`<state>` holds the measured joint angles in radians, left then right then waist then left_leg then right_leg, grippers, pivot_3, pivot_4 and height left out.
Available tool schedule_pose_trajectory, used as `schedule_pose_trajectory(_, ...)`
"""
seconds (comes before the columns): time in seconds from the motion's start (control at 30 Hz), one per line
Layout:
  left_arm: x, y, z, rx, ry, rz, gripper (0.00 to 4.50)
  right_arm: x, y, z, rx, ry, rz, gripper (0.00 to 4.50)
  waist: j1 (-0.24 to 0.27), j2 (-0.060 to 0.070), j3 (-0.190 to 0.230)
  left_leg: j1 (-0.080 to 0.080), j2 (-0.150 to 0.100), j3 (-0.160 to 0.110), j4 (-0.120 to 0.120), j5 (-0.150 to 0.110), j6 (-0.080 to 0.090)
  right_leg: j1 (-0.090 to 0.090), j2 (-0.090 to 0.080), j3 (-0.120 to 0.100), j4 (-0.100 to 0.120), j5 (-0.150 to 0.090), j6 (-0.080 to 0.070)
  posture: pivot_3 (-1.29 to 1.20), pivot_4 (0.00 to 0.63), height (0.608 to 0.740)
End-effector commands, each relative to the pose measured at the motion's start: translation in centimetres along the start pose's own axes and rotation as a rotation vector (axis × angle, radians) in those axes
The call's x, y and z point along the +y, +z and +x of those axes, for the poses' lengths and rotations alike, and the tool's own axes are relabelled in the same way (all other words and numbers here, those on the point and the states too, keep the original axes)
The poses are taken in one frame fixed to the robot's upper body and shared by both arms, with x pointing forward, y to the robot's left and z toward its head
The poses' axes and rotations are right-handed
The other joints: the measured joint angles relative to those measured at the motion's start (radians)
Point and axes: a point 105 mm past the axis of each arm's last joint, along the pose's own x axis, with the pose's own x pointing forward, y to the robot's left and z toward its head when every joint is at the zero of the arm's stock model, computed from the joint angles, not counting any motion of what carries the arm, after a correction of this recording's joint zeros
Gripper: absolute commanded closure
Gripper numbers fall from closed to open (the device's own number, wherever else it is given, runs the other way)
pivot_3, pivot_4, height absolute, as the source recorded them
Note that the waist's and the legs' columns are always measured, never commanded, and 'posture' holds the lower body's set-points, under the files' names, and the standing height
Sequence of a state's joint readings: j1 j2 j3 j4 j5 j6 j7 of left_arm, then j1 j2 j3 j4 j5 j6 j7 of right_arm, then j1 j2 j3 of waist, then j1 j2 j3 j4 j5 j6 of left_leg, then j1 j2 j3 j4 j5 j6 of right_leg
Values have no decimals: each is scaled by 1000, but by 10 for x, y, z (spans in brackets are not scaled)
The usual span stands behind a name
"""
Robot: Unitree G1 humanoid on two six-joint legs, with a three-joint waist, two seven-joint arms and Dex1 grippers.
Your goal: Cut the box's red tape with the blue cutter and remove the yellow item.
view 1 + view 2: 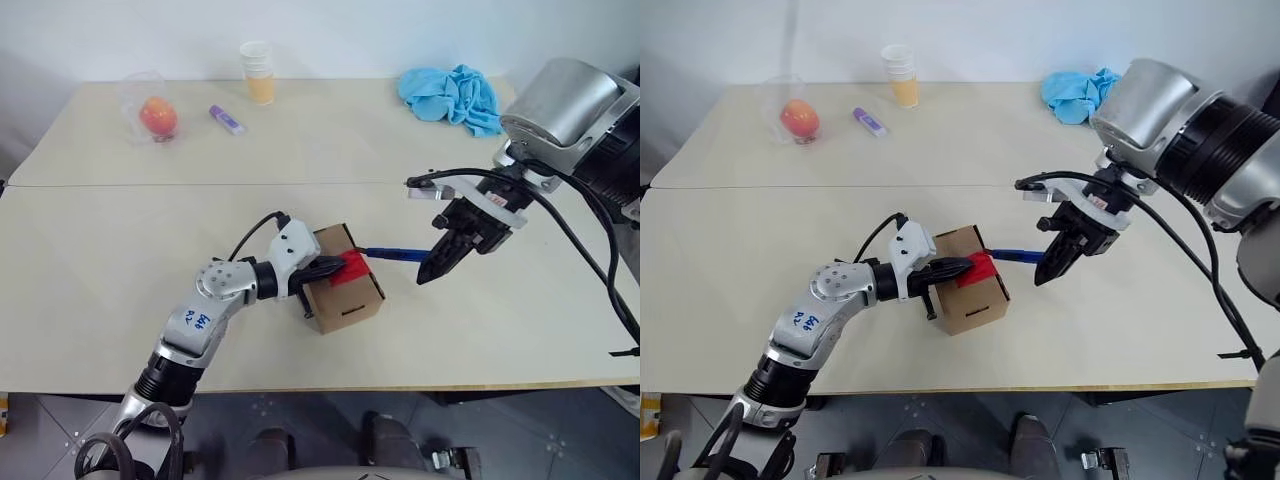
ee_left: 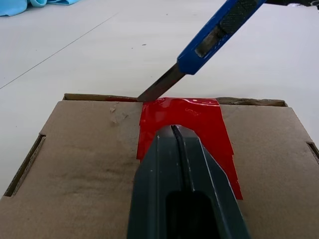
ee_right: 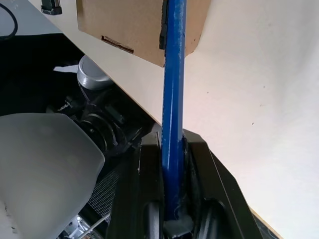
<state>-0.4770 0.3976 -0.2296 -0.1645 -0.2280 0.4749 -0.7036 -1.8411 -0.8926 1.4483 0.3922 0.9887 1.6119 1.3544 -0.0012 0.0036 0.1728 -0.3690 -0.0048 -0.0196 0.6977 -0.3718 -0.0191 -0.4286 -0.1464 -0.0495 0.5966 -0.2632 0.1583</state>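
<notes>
The cutting step is in hand. The box is pinned to the table by the left gripper, whose two black fingers are pressed fully together and laid flat on the red tape, with nothing held between them. The tape runs out from under these fingertips and ahead of them to the far edge of the carton's top.

The blue cutter is clamped between the fingers of the right gripper, which are nearly closed around the handle; the knife reaches out from that gripper toward the box. In the left wrist view the metal blade is seen slanting down, its tip at the far edge of the tape, just beyond the left fingertips and slightly to one side of them. Whether the blade has already bitten into the tape cannot be told.

The tape looks uncut and the flaps are shut, so the yellow item is judged to be inside, unseen. The next move would call for the blade to be drawn along the seam under the tape, with care taken to stay clear of the left fingers, while the box is held down.
</notes>
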Motion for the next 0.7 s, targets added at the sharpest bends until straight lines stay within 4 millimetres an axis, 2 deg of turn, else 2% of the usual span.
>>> schedule_pose_trajectory(0.03, -13, -48, -1, 178, -28, -108, 4500, 12, -5, 4, 31, 57, -28, 4330, 0, 0, 0, 0, 0, 0, 0, 0, 0, 0, 0, 0, 0, 0, 0, 0, 150, 740)
schedule_pose_trajectory(0.7, -10, -49, 0, 175, -14, -114, 4500, 17, -16, 6, 39, 104, 32, 4330, 2, 0, 0, 0, 0, 0, 0, 0, 0, 0, 0, 0, 0, 0, 0, 0, 150, 740)
